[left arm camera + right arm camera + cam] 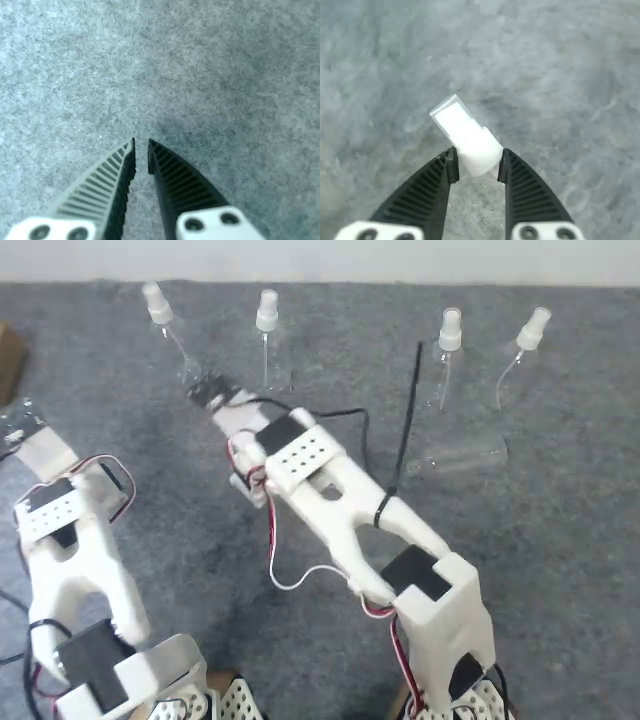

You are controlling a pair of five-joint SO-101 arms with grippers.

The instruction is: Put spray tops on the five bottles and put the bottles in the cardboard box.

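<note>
**Spray top in right claw**

High view: right claw [205, 392] near two upright topped bottles [268, 335]. Two more stand well to its right, beside a bare bottle [455, 453] lying flat.

Left wrist: left claw [141, 145] nearly together, gripping nothing, above carpet [225, 75].

Right wrist: clamped on spray top [467, 135], sticking out past the tips.

Upright bottles [270, 355] bar the far carpet [570, 570] edge.
</note>
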